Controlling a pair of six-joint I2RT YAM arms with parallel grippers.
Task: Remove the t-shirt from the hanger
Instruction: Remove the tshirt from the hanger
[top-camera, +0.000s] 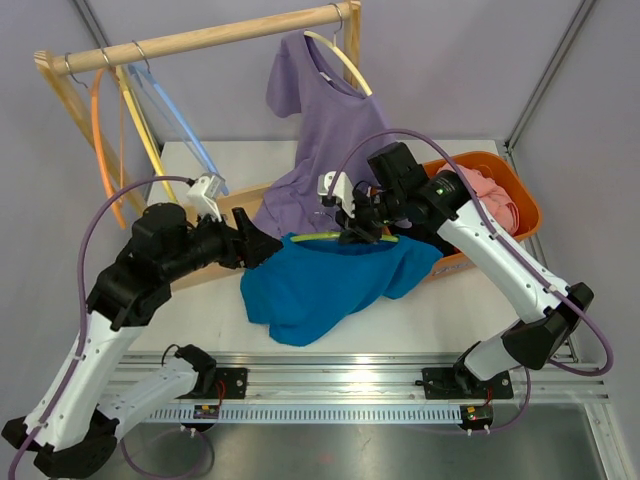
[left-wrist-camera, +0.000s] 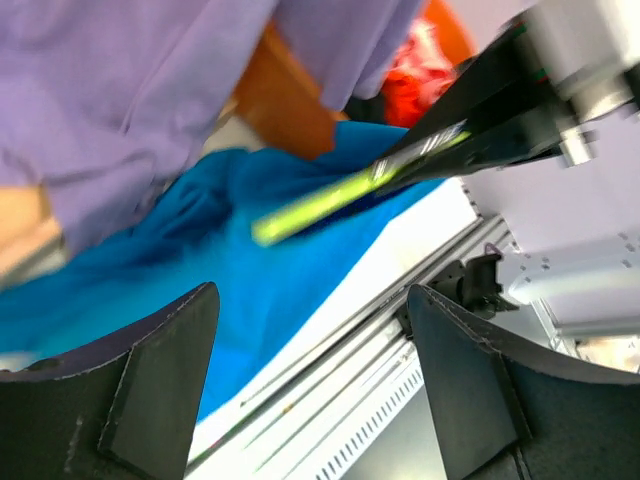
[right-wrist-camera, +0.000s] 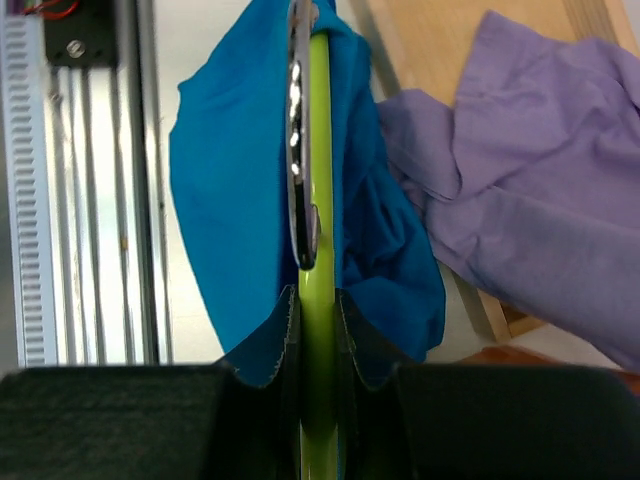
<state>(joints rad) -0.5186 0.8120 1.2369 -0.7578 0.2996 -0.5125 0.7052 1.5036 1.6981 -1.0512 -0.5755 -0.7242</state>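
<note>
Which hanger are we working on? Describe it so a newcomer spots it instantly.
Below the wooden rack, a blue t-shirt hangs above the table in front of the hanging purple shirt. The hanger runs along its top edge, clamped in the right tool. It alone is lime green and off the rack.

The blue t-shirt (right-wrist-camera: 230, 200) is hanging rumpled just beyond the left gripper's (left-wrist-camera: 310, 295) spread jaws, draping off the lime-green hanger (right-wrist-camera: 322, 120) that is sitting pinched edge-on between the right gripper's (right-wrist-camera: 317, 305) jaws.

Matt cloth t-shirt (top-camera: 320, 285), glossy plastic hanger (right-wrist-camera: 322, 100)
</note>
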